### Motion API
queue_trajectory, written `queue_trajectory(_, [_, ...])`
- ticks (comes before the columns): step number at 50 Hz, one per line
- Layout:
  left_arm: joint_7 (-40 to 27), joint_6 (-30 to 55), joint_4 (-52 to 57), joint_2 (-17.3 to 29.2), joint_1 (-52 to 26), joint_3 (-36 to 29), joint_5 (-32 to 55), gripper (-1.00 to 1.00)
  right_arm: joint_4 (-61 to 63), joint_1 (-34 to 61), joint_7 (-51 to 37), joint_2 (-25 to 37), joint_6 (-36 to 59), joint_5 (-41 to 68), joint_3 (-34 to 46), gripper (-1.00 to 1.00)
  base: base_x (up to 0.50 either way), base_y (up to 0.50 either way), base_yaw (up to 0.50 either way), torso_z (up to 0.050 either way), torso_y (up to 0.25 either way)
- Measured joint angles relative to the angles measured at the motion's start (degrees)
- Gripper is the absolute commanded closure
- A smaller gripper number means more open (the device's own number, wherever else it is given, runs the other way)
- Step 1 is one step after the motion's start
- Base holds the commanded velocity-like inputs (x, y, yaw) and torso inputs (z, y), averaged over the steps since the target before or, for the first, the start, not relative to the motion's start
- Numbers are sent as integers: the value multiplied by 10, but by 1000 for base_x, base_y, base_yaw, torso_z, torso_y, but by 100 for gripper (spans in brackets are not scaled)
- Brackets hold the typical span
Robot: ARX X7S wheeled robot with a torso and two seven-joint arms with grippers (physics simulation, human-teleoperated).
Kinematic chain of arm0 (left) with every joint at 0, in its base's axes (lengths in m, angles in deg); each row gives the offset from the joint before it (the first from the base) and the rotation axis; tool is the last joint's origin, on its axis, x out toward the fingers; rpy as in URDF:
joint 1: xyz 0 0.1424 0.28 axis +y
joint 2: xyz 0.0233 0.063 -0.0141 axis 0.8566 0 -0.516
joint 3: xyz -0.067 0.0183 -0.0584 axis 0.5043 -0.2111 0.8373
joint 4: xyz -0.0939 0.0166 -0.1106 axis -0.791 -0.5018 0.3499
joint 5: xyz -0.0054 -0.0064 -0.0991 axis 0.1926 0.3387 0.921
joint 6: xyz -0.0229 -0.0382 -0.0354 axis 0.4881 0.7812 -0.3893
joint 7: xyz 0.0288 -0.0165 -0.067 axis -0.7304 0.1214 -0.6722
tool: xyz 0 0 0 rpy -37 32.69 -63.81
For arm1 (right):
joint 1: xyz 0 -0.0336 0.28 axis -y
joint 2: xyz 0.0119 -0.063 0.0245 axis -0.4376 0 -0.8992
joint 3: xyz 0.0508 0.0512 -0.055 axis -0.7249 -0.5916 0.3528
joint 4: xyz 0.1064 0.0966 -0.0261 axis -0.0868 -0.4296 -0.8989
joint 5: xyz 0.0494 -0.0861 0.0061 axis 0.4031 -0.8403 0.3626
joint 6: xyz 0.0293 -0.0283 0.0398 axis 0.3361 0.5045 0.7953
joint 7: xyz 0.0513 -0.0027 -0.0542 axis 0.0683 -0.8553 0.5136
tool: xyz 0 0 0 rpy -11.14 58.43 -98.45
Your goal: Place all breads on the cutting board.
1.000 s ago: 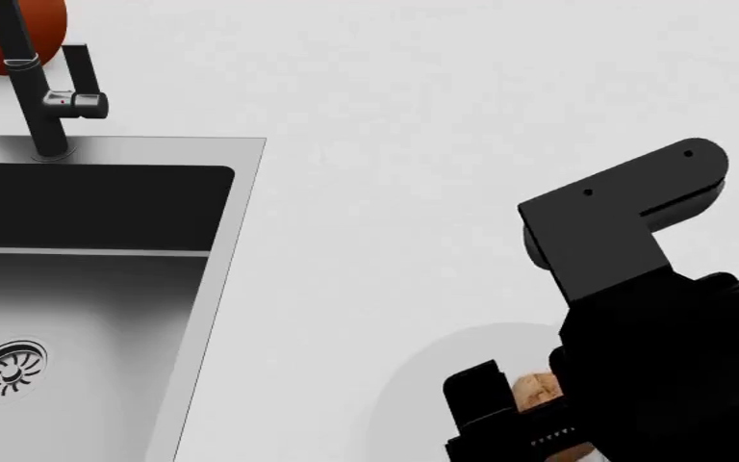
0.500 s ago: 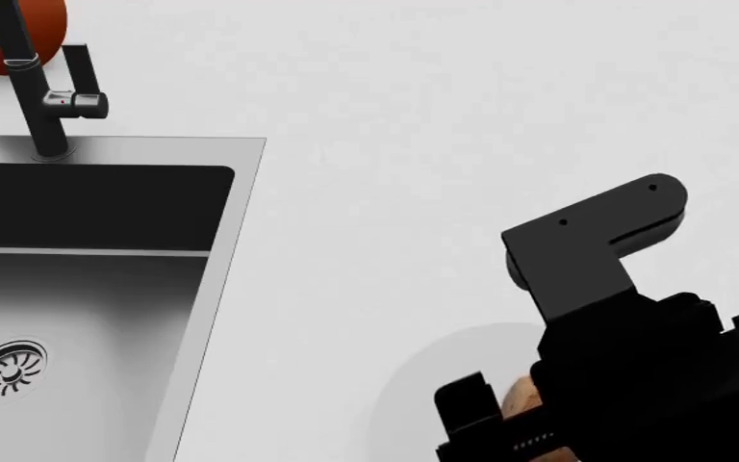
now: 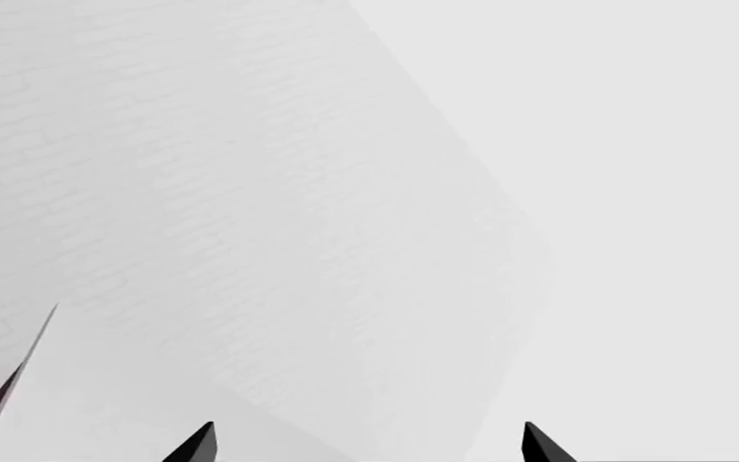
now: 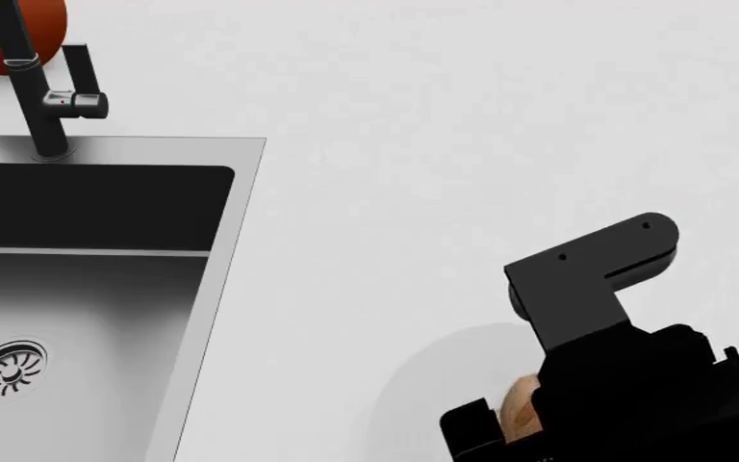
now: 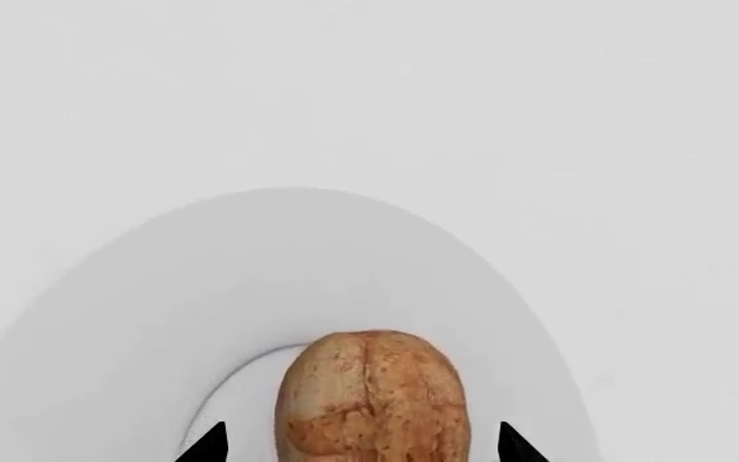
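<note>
A brown crusty roll [image 5: 369, 399] with pale cracks lies on a round white plate [image 5: 139, 318]. My right gripper [image 5: 359, 448] is open. Its two black fingertips stand on either side of the roll, with a small gap on each side. In the head view the roll [image 4: 520, 404] shows only as a sliver beside the black right arm [image 4: 600, 289], at the lower right over the plate [image 4: 421, 385]. My left gripper [image 3: 369, 445] is open and empty, facing a pale wall. The cutting board and the smaller orange-brown piece are out of view.
A steel sink [image 4: 88, 289] with a drain [image 4: 8, 371] fills the left of the head view. A black faucet [image 4: 42, 91] stands behind it, and an orange-red round object [image 4: 11, 29] sits at the far left corner. The counter [image 4: 472, 115] is white.
In the head view the right arm has come down and nearer, over the plate. It now covers more of the roll. The sink and faucet have not moved.
</note>
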Motion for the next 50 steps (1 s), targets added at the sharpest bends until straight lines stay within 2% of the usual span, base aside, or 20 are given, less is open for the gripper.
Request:
queue_trajectory(47, [-10,0,0,12,5,-11,3,-100,-21,-41,70,-5,-24,-85,13,-100,0,0,0,0,0])
queue_trajectory(48, [-10,0,0,12,5,-11,3,-100,-21,-42,71,-5,-25,-86,14,100,0,0,0,0,0])
queue_trajectory(50, [-10,0,0,12,5,-11,3,-100,-19,-39,70,-5,-28,-86,10,100,0,0,0,0,0])
